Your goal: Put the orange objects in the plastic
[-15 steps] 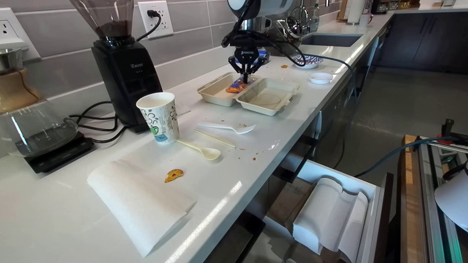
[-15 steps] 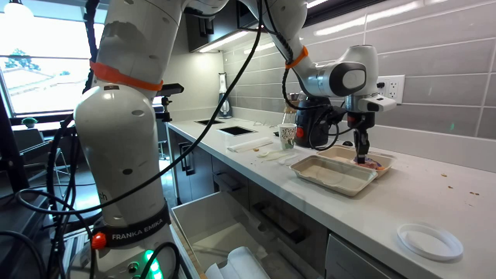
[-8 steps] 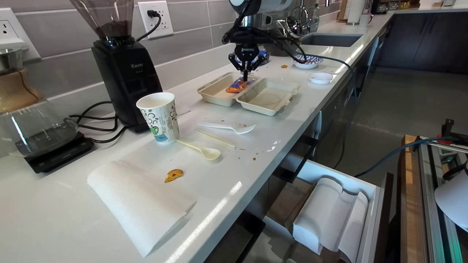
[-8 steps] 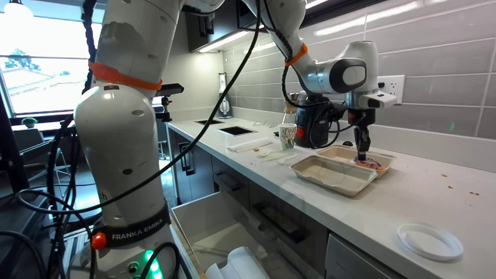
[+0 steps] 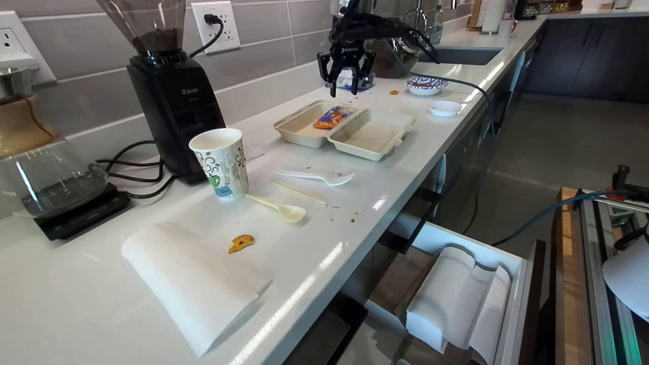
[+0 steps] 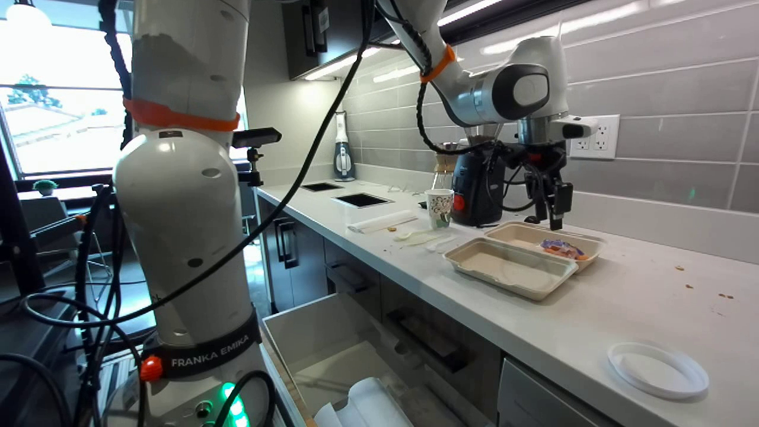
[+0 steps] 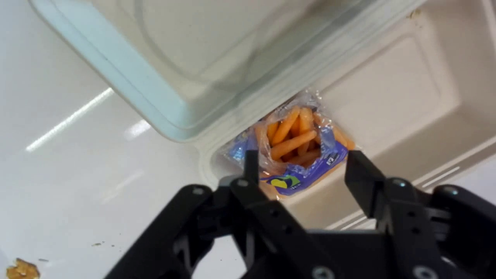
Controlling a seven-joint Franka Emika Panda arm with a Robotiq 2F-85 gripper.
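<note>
A torn clear-and-purple plastic bag [image 7: 310, 174] lies in the back half of the beige clamshell container [image 5: 299, 136]. Through its ragged opening the wrist view shows the orange objects, several small carrot-like sticks [image 7: 293, 145] heaped inside the bag. My gripper [image 5: 344, 93] hovers above and apart from the bag, its jaws parted with nothing between them. From the wrist, the fingertips of the gripper [image 7: 303, 155] frame the bag below. In both exterior views the bag [image 6: 563, 249] shows, with orange at its near end.
Beside the container stand a paper cup [image 5: 219, 162] and a black coffee grinder [image 5: 175, 114]. A fork [image 5: 324, 177], a spoon [image 5: 284, 209], folded paper [image 5: 192, 284] and an orange-brown cracker piece [image 5: 241, 243] lie nearer. A drawer [image 5: 456, 243] stands pulled out below. A white lid [image 6: 657, 370] rests on the counter.
My gripper has risen from the bag and its jaws have gone from shut to parted. The bag stays in the container, about where it was.
</note>
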